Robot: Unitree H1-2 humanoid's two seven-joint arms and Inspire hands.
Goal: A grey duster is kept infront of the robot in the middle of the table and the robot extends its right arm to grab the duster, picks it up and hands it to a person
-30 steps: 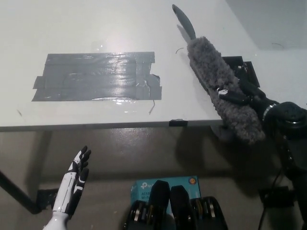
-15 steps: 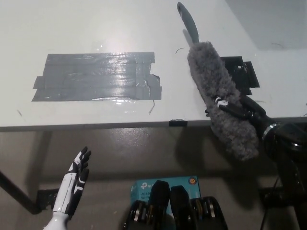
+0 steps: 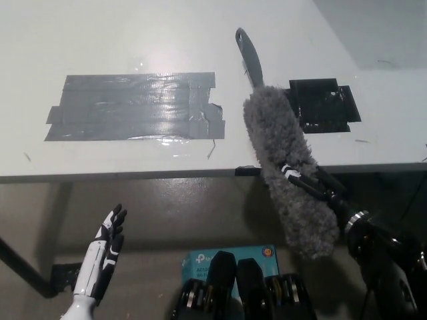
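The grey duster [image 3: 283,163] has a long fluffy head and a thin grey handle [image 3: 249,56] pointing away over the white table [image 3: 133,40]. My black right hand [image 3: 312,187] is shut on the fluffy head and holds it at the table's near edge, the lower half hanging past the edge. My white left hand [image 3: 103,253] rests open at the lower left, below the table.
A wide patch of grey tape [image 3: 137,107] lies on the table's left half. A black tape patch [image 3: 323,105] lies to the right of the duster. A blue box [image 3: 200,260] sits on the floor beneath the table edge.
My right hand has drawn the duster toward me and to the left, uncovering the black patch. The left hand has stayed put.
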